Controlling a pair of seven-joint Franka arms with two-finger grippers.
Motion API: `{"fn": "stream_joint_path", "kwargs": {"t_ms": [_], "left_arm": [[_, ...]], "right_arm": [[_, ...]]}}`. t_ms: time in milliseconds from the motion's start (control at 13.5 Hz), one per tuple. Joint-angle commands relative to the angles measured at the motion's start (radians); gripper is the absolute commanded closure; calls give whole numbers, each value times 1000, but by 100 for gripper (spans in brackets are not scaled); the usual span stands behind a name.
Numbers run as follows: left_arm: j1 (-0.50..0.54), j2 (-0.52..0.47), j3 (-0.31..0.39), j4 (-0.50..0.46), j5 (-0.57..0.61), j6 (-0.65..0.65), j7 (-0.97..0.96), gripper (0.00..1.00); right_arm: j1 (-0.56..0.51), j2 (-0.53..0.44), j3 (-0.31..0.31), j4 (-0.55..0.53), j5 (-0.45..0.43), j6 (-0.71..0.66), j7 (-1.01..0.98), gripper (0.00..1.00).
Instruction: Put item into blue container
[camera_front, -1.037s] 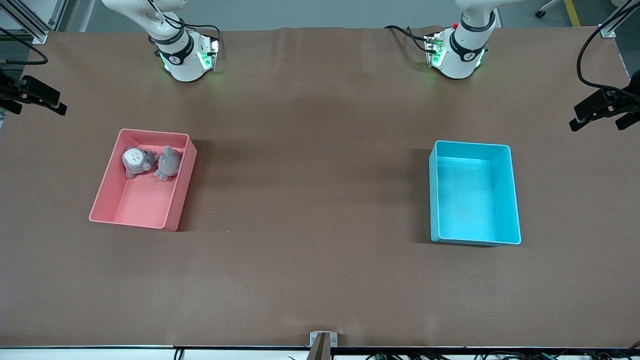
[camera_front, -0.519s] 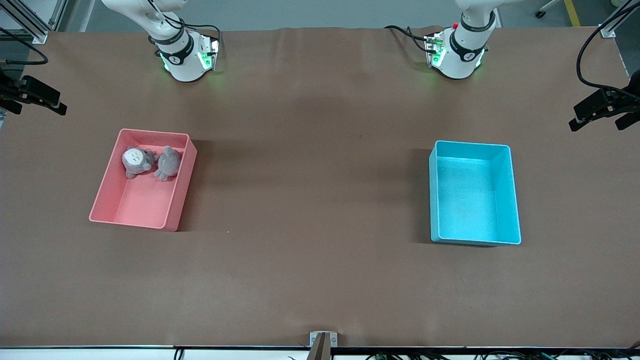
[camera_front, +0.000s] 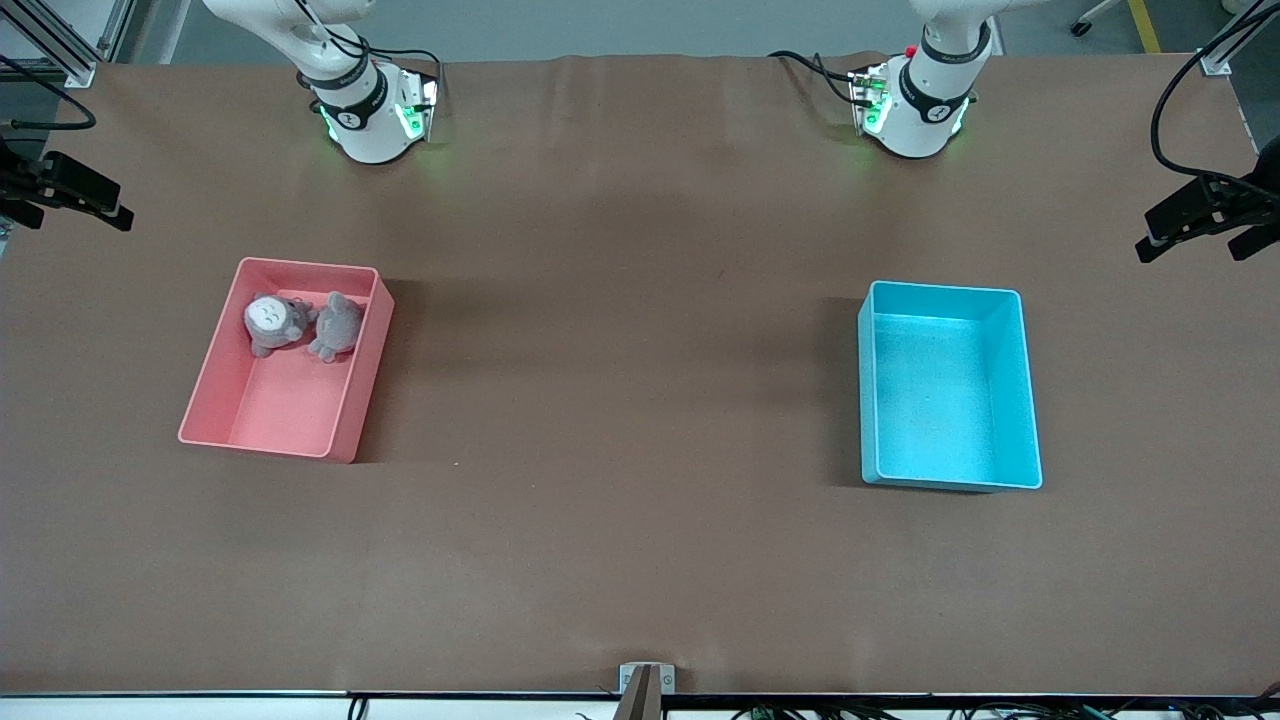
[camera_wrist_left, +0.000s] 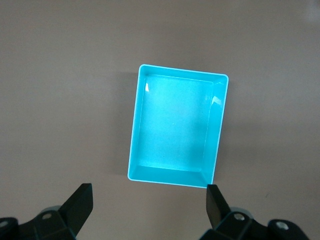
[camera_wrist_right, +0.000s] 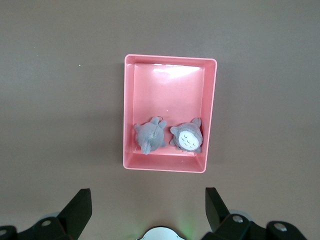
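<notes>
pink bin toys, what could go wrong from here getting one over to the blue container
The two grey plush toys touch in the pink bin, close to its wall, so the open right gripper might snag both or clip the wall. The blue container sits at the left arm's end, so a handover to the open left gripper could drop the toy.

1. The blue container (camera_front: 948, 386) sits on the table (camera_front: 620, 420) toward the left arm's end.
2. The pink bin (camera_front: 287, 357) sits toward the right arm's end, well apart from the container.
3. Two plush toys (camera_front: 272, 323) (camera_front: 337, 326) lie side by side in the bin, touching, at its end farther from the front camera.
</notes>
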Motion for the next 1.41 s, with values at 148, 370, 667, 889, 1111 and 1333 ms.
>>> {"fn": "stream_joint_path", "kwargs": {"t_ms": [148, 370, 667, 889, 1111, 1333], "left_arm": [[-4, 7, -2, 19, -7, -1, -12, 0], [-4, 7, -2, 19, -8, -1, -12, 0], [-4, 7, -2, 19, -8, -1, -12, 0], [-4, 7, -2, 19, -8, -1, -12, 0], [-4, 7, -2, 19, -8, 0, -12, 0], [-4, 7, -2, 19, -8, 0, -12, 0]], "right_arm": [[-4, -26, 3, -18, -21, 7, -14, 0], [-16, -21, 1, -1, -21, 3, -17, 0], [-21, -14, 1, 5, -21, 6, -12, 0], [-51, 37, 1, 13, -24, 21, -14, 0], [-110, 144, 3, 13, -3, 66, -29, 0], [-131, 250, 4, 16, -15, 101, -107, 0]]}}
